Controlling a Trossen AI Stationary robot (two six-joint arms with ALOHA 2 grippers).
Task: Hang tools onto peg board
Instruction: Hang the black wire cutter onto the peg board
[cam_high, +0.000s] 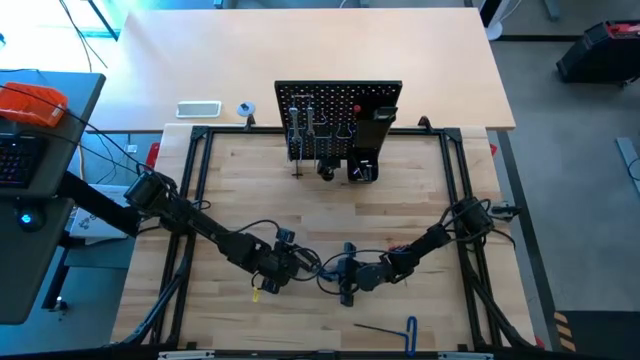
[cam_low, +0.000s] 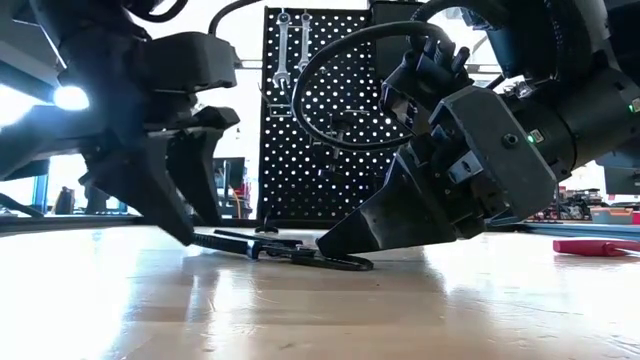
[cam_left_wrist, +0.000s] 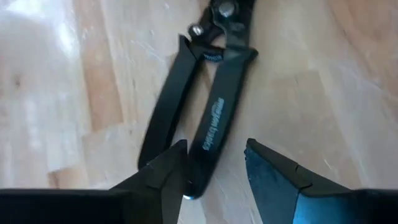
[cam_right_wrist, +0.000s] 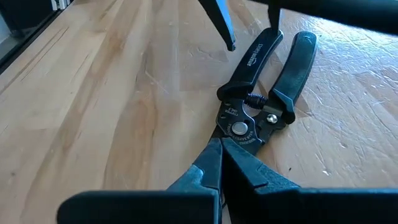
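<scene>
Left hand (cam_left_wrist: 214, 171): lowered near the surface, fingers parted. Right hand (cam_right_wrist: 221, 165): lowered opposite it, fingers pressed together.

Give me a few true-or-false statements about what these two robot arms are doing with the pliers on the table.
1. The pliers lie flat on the table. True.
2. The right gripper is wide open. False: its fingers are shut together at the pliers' nose.
3. The left gripper has its fingers apart around one pliers handle. True.
4. The pliers already hang on the peg board. False: they are on the table, well in front of it.
5. Two wrenches hang on the board. True.
6. The hex key is held by the left gripper. False: it lies alone near the table's front edge.
</scene>
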